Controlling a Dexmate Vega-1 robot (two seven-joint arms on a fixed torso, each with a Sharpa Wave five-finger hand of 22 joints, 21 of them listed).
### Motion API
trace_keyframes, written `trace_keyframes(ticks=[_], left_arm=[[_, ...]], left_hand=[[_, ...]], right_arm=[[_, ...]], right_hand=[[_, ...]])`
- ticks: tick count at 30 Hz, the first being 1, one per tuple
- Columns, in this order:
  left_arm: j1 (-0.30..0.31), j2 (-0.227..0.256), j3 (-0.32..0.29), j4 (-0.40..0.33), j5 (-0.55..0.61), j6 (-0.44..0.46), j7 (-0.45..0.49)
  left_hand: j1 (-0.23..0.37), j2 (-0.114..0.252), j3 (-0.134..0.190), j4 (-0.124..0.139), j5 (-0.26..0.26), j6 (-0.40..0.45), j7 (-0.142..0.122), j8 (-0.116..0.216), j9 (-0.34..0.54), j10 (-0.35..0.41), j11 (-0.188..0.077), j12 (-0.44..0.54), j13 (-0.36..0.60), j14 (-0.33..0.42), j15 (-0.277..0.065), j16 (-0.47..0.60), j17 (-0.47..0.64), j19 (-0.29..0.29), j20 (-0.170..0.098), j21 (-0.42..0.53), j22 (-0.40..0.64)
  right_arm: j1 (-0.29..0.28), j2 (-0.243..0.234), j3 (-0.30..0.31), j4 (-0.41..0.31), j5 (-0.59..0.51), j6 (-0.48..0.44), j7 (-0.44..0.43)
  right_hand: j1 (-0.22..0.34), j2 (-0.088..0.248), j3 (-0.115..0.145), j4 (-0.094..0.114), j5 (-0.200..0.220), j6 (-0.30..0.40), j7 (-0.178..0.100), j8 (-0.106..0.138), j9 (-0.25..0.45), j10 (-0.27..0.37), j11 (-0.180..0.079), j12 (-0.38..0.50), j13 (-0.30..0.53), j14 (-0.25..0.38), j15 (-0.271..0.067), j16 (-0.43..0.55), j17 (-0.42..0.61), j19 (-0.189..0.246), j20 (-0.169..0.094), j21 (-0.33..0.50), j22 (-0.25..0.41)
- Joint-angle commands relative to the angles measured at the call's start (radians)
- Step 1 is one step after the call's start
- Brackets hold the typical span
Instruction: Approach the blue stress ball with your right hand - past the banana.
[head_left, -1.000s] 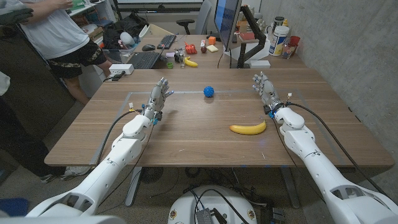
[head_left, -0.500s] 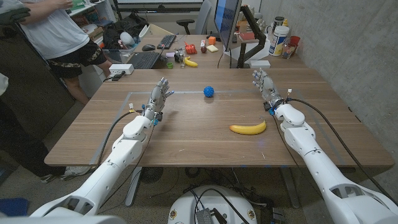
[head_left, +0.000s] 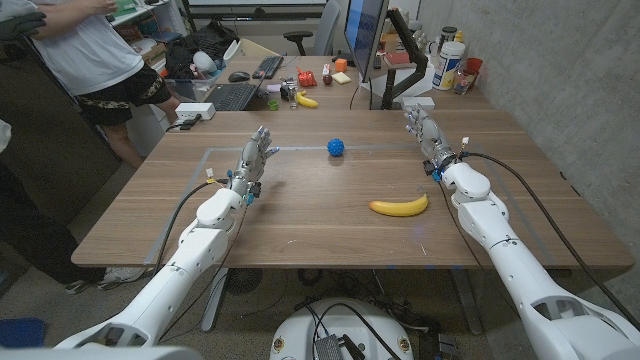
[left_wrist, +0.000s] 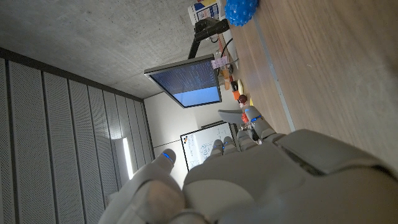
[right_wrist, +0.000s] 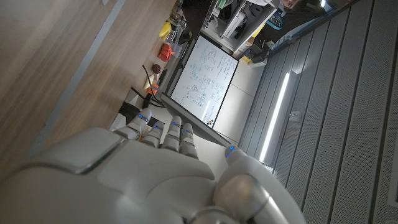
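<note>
A spiky blue stress ball (head_left: 336, 147) lies on the wooden table (head_left: 330, 235) near its far middle, and it also shows in the left wrist view as the blue stress ball (left_wrist: 241, 10). A yellow banana (head_left: 399, 206) lies nearer, to the ball's right. My right hand (head_left: 426, 138) stands past the banana at the far right, fingers apart and empty, a good way right of the ball. My left hand (head_left: 253, 160) is on the left side, fingers spread, holding nothing. The palm sides of my left hand (left_wrist: 261, 180) and right hand (right_wrist: 143, 174) show in the wrist views.
A monitor (head_left: 365, 40) on a stand rises behind the table's far edge. A keyboard (head_left: 232, 96), small toys and a second banana (head_left: 306, 100) lie on the desk beyond. Bottles (head_left: 451, 62) stand at the far right. A person (head_left: 90, 50) is at the far left.
My right hand has crept farther away along the table's right side, past the banana. The left hand, ball and banana have stayed put.
</note>
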Motion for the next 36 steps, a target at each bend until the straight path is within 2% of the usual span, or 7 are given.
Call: trace_keyframes(ticks=[1, 10, 36], left_arm=[[0.02, 0.0, -0.008, -0.025, 0.011, 0.0, 0.011], [0.025, -0.002, -0.003, -0.036, 0.022, -0.001, 0.018], [0.031, 0.002, -0.001, -0.047, 0.033, -0.004, 0.03]], left_hand=[[0.001, 0.132, 0.004, 0.0, 0.006, -0.16, -0.003, 0.008, 0.003, -0.095, 0.001, 0.004, 0.006, -0.093, 0.002, 0.006, 0.006, -0.103, -0.029, 0.006, 0.005], [0.001, 0.132, 0.004, 0.0, 0.007, -0.162, -0.003, 0.007, 0.003, -0.096, 0.001, 0.004, 0.006, -0.095, 0.002, 0.006, 0.006, -0.105, -0.03, 0.006, 0.005], [0.001, 0.131, 0.005, 0.0, 0.009, -0.159, -0.002, 0.008, 0.003, -0.095, 0.002, 0.004, 0.006, -0.093, 0.003, 0.006, 0.006, -0.104, -0.03, 0.008, 0.005]], right_arm=[[0.005, -0.008, -0.007, -0.031, -0.043, -0.006, -0.008], [0.012, -0.02, -0.011, -0.061, -0.079, -0.013, -0.017], [0.053, -0.028, -0.035, -0.082, -0.171, -0.013, -0.038]], right_hand=[[0.007, 0.121, 0.008, 0.001, 0.004, 0.012, -0.001, 0.008, 0.006, 0.013, -0.002, 0.006, 0.001, 0.0, -0.042, -0.002, 0.002, 0.002, -0.099, 0.0, 0.002], [0.009, 0.122, 0.011, 0.0, 0.004, 0.014, -0.003, 0.007, 0.006, 0.014, -0.002, 0.005, 0.001, -0.001, -0.043, -0.004, 0.002, 0.002, -0.099, -0.001, 0.002], [0.015, 0.121, 0.022, -0.003, 0.004, 0.021, -0.005, 0.005, 0.006, 0.016, -0.002, 0.004, 0.001, 0.0, -0.044, -0.008, 0.0, 0.004, -0.099, -0.005, 0.001]])
